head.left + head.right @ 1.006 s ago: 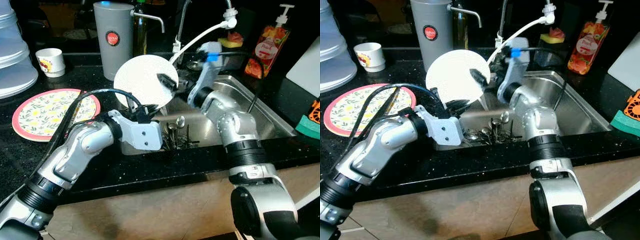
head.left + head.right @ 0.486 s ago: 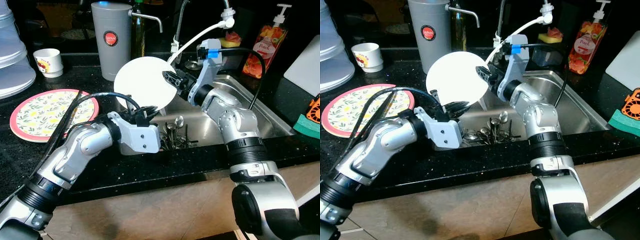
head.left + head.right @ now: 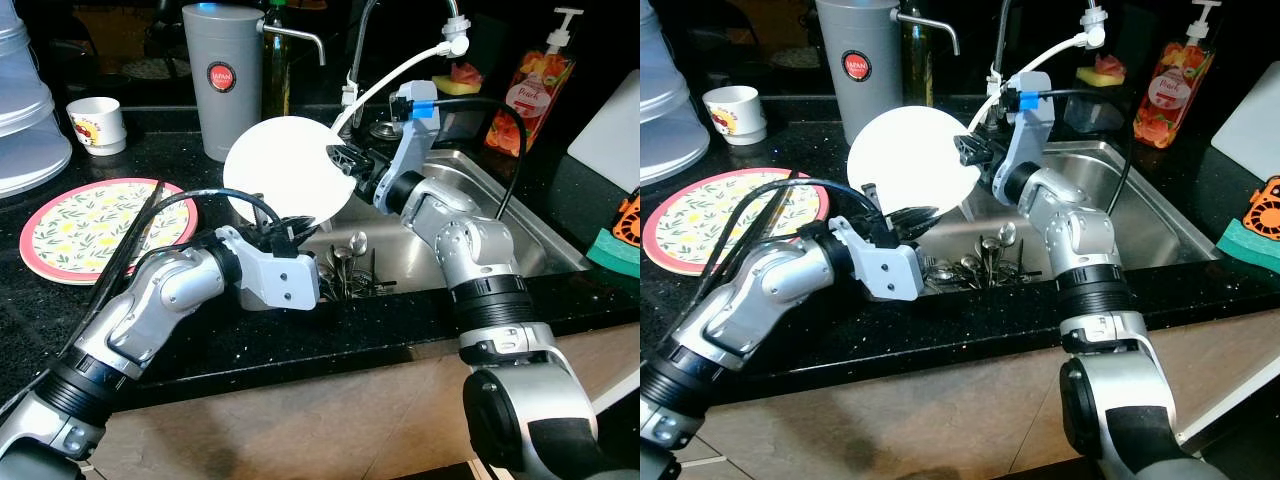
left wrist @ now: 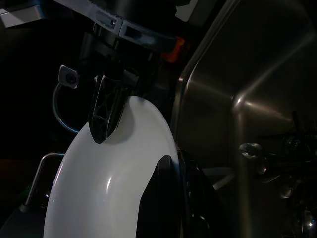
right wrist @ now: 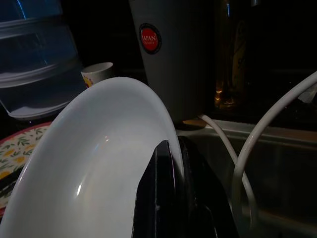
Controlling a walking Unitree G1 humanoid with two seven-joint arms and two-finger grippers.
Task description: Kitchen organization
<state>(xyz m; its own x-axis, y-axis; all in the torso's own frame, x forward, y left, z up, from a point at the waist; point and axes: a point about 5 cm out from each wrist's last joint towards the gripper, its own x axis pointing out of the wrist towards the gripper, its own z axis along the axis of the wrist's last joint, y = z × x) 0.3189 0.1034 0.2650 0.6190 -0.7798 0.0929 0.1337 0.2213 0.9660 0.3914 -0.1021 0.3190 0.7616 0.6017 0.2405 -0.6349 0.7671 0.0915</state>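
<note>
Your white plate (image 3: 285, 165) is plain, round and glossy, standing on edge at frame centre above the sink (image 3: 520, 225)'s left rim, face toward you. Both end effectors pinch it: left (image 3: 283, 222) at its bottom, right (image 3: 340, 160) at its right edge. It has stayed almost in place since earlier.

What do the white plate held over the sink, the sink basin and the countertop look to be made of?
White plate: likely glazed ceramic or melamine, smooth and glossy with soft highlights. Sink basin: brushed stainless steel, grey with streaky reflections. Countertop: black polished stone, probably granite, with fine pale specks.
</note>
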